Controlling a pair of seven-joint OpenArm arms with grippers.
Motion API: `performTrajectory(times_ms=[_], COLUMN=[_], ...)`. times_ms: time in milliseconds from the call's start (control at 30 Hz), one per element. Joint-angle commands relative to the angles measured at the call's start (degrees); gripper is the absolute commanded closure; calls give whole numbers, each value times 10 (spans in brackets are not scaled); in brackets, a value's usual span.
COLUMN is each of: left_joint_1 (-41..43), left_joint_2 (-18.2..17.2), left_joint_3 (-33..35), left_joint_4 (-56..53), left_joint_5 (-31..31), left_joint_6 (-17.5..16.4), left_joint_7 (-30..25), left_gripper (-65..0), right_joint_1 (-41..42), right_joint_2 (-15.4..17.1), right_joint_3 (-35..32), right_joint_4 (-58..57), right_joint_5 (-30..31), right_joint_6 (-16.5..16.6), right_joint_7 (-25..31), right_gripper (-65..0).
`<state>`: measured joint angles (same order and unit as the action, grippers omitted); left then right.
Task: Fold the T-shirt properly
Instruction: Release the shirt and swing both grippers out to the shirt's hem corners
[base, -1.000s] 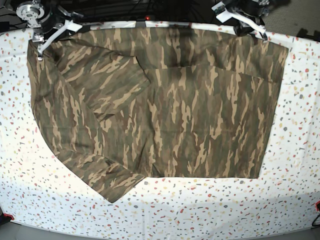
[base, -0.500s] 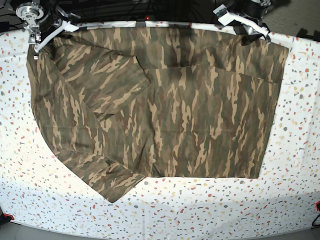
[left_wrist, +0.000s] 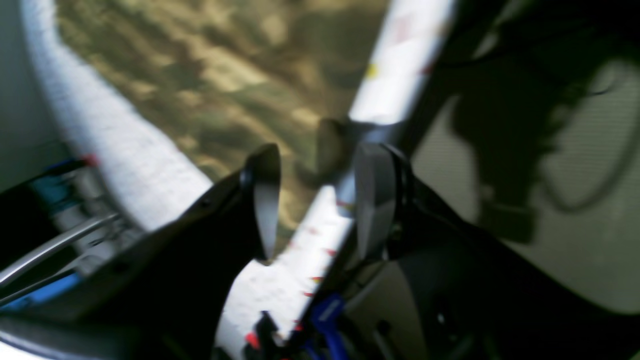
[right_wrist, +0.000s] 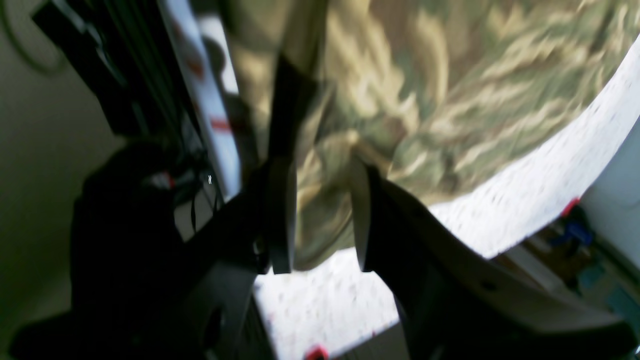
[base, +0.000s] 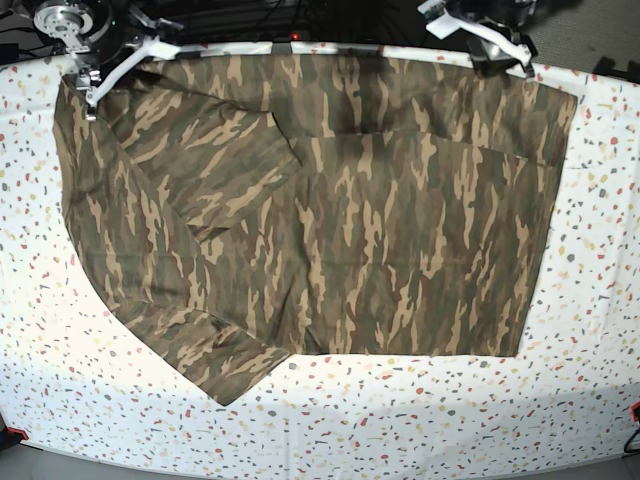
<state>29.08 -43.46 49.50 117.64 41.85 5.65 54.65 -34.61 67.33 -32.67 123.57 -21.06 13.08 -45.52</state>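
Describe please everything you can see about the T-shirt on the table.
The T-shirt is soft cloth in woodland camouflage: olive, brown and tan streaks. It lies flat on the speckled white table, covering most of it. The far part is folded over, leaving a straight edge across the body. One short sleeve points toward the near side on the base view's left. In the wrist views, the open fingers of both grippers hold no cloth between them.

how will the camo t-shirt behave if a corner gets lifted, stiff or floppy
Probably floppy: the T-shirt lies flat with soft creases and a folded-over sleeve. Likely light, and it would drape and drag rather than hold shape. It shouldn't roll or tip.
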Motion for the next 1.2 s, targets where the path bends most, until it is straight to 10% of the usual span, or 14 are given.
performTrajectory(times_ms=[0, 367, 767, 1167], left_joint_1=[2, -47, -317, -480], left_joint_2=[-5, -5, 28, 36], left_joint_3=[0, -1, -1, -151], left_joint_4=[10, 10, 10, 7], left_joint_5=[15, 60, -108, -233], left_joint_6=[9, 51, 57, 55], left_joint_7=[-2, -74, -136, -164], left_gripper=[-247, -247, -247, -247], right_joint_1=[4, 187, 424, 591], right_joint_2=[9, -128, -425, -502], right_joint_3=[4, 5, 5, 5], right_joint_4=[15, 17, -170, -301], right_joint_5=[-7, 80, 30, 81], right_joint_6=[-21, -58, -108, -210], right_joint_7=[12, 44, 56, 104], right_gripper=[-191, -191, -191, -191])
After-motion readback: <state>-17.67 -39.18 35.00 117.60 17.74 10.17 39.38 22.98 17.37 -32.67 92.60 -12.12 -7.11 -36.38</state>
